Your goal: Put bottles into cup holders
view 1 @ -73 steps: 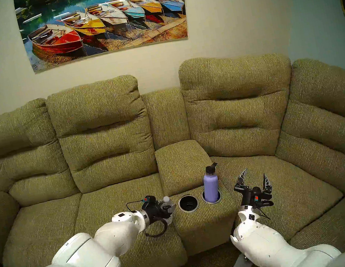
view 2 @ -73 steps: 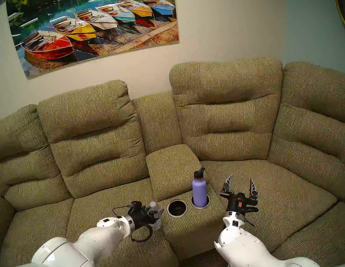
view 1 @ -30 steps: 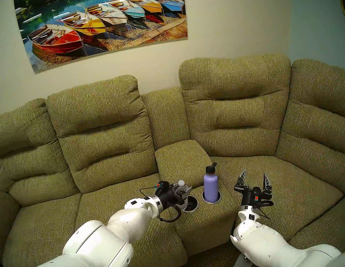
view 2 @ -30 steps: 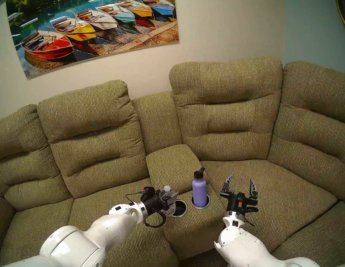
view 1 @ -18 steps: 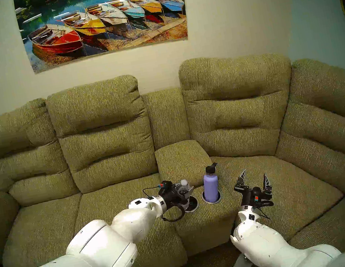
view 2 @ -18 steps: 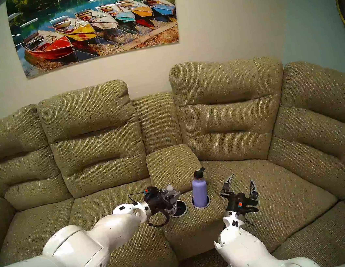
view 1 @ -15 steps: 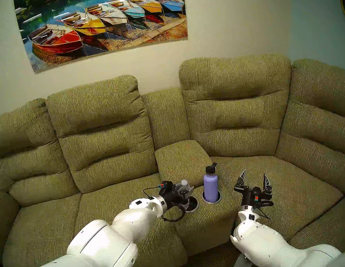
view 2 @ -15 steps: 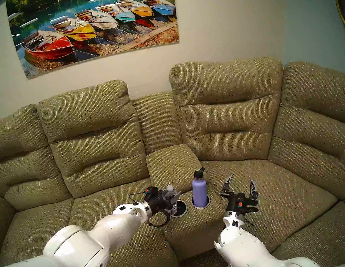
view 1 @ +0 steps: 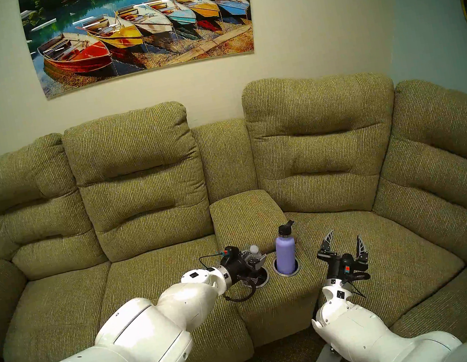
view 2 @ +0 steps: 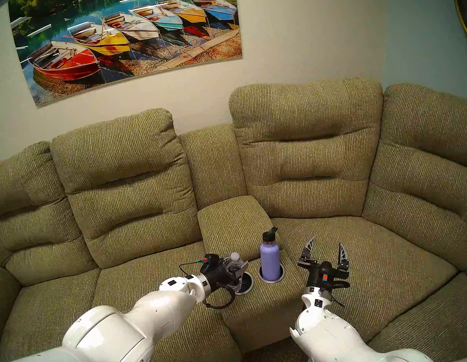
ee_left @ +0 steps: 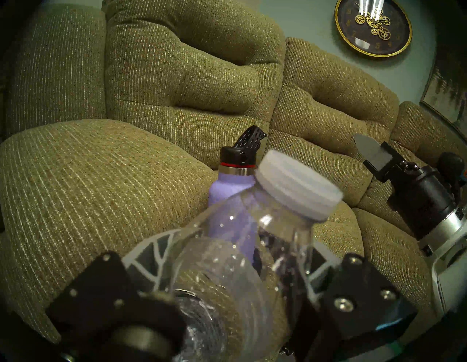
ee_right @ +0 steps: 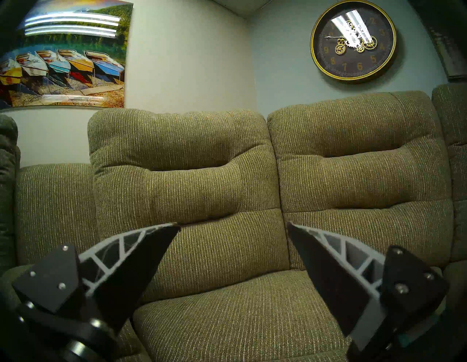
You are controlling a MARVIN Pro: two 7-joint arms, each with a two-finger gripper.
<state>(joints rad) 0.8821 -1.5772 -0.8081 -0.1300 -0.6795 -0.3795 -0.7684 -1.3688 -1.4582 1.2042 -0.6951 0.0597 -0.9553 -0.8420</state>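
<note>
The clear water bottle (view 1: 255, 253) is held gripped by the left gripper (view 1: 258, 261) over the left cup holder (view 1: 262, 279), while the lavender flask (view 1: 285, 250) is seated upright in the right cup holder (view 1: 287, 272) and the right gripper (view 1: 345, 238) is spread wide, empty

Lavender flask (view 1: 286, 253) upright in holder (view 1: 287, 271)

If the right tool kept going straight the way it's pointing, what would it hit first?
Probably the sofa backrest: the open right tool aims at it with nothing between, though depth is hard to judge.
</note>
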